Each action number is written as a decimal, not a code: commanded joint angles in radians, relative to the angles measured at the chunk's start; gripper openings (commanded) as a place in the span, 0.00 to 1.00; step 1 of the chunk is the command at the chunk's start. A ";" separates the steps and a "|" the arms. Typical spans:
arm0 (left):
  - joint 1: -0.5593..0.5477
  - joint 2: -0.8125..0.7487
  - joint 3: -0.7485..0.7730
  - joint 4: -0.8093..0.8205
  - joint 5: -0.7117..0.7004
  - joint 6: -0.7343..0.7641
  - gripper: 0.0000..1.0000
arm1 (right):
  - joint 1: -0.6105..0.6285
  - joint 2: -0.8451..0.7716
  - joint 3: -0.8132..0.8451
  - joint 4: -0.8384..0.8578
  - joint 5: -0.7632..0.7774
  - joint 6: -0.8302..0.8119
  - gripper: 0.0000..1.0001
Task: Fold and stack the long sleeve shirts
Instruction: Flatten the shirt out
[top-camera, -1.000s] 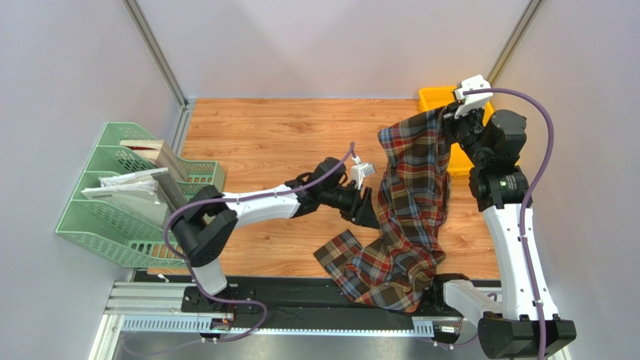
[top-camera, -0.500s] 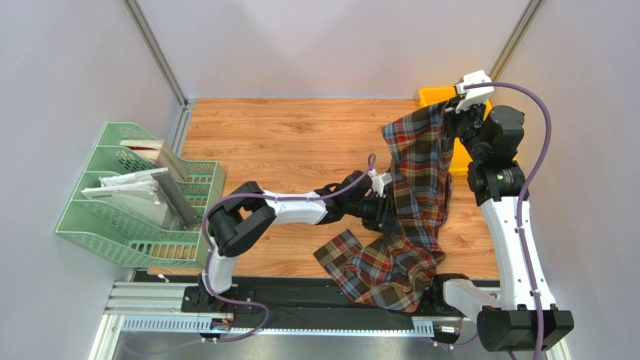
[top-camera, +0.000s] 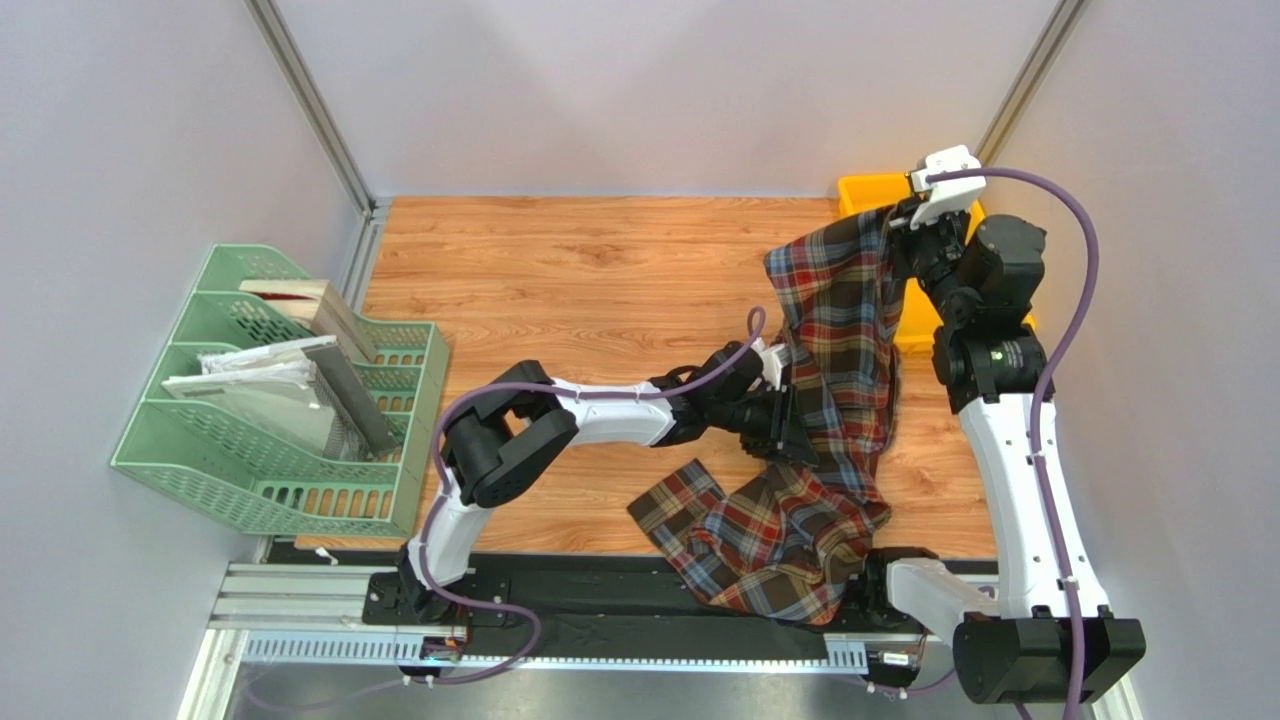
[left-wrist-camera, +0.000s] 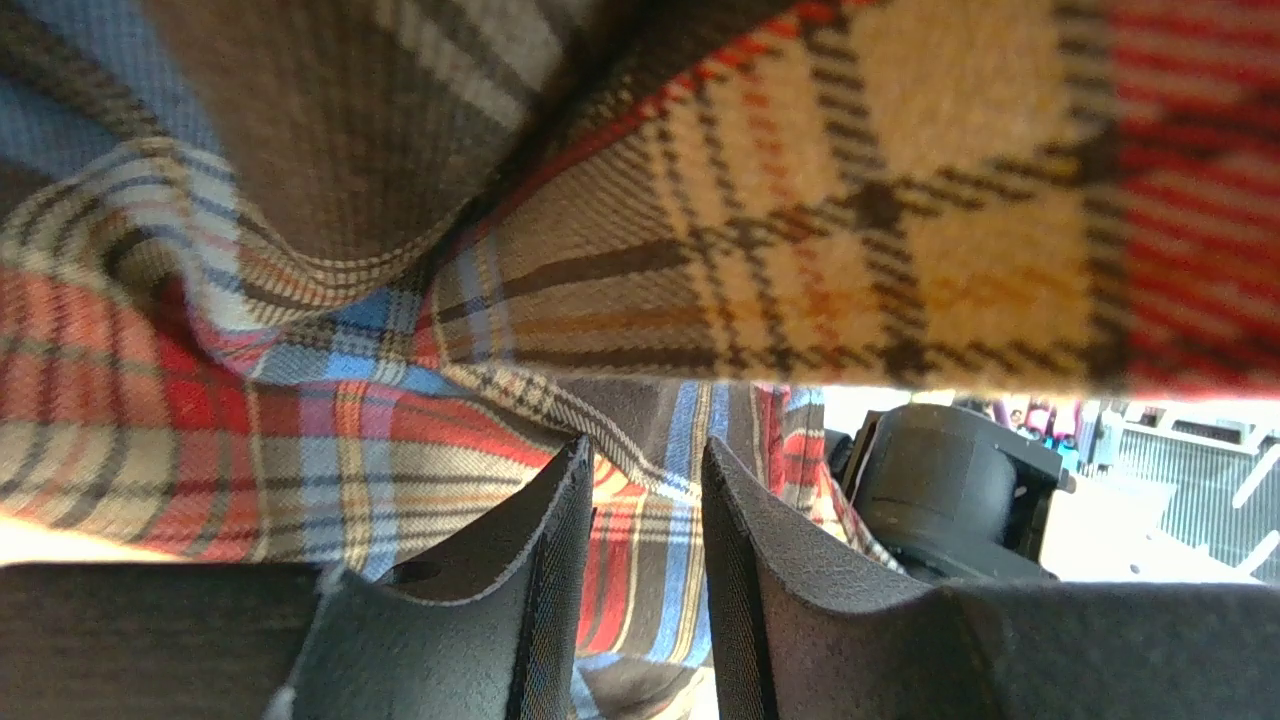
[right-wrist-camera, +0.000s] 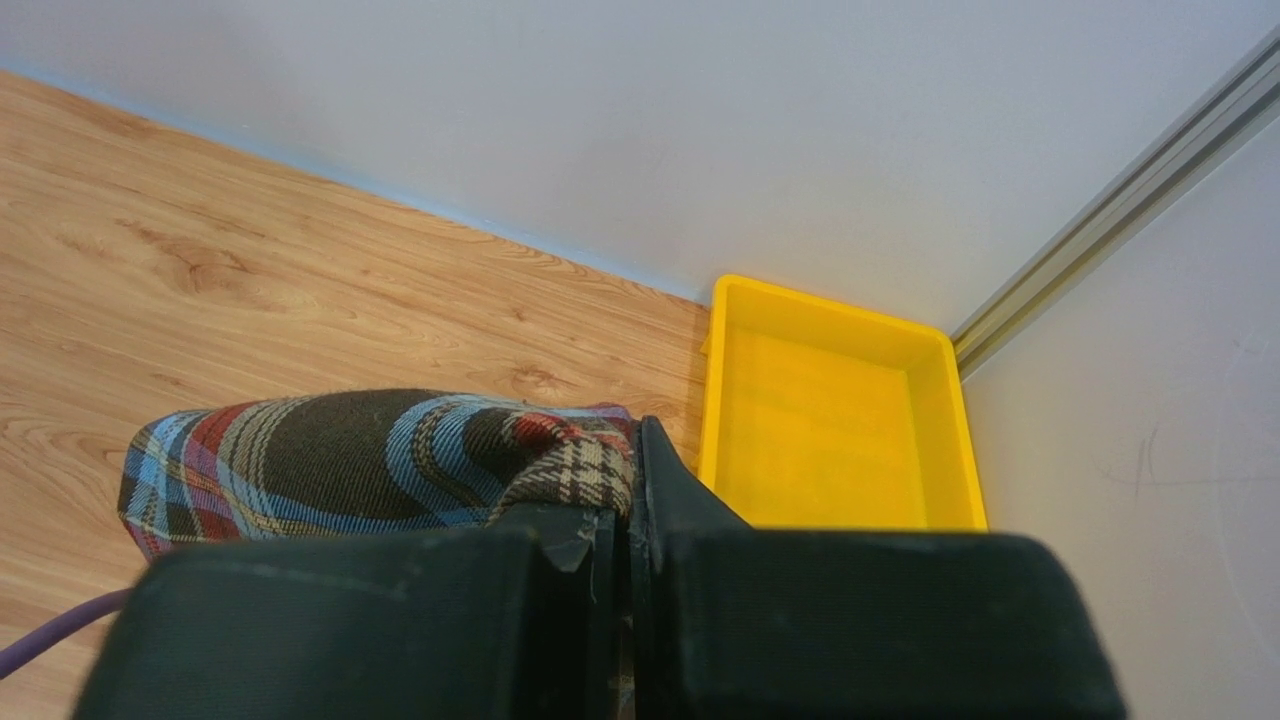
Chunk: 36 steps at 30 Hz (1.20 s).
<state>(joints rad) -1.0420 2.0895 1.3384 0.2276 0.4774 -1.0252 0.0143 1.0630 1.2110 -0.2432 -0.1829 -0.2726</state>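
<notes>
status: the left gripper (top-camera: 781, 422) has advanced rightward across the table (top-camera: 571, 285). a second ago it stood clear of the cloth; it is now against the left edge of the hanging shirt (top-camera: 836, 375). its jaws have narrowed during the approach. in the left wrist view a slim gap remains between the fingers (left-wrist-camera: 549, 540), with plaid filling the view beyond. whether a fold is pinched cannot be determined.

the right gripper (right-wrist-camera: 628, 450) is unchanged: fully closed on a bunched edge of the shirt, holding it raised at far right beside the yellow bin (top-camera: 869, 192). the lower part lies heaped at the near edge.

implication: a second hold appears imminent. this would allow the garment to be spread flat. folding is not yet begun.
</notes>
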 joint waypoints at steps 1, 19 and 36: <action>-0.016 0.030 0.054 0.009 -0.016 -0.026 0.39 | -0.005 -0.029 -0.001 0.070 -0.003 0.009 0.00; -0.020 0.110 0.148 -0.011 -0.025 -0.035 0.43 | -0.057 -0.031 -0.001 0.074 -0.020 0.000 0.00; 0.278 -0.236 0.091 -0.876 -0.003 0.768 0.00 | -0.073 -0.063 0.018 -0.082 -0.035 -0.089 0.00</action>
<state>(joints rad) -0.8913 2.0293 1.4380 -0.2050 0.5179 -0.6968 -0.0517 1.0367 1.2087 -0.2703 -0.1970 -0.3031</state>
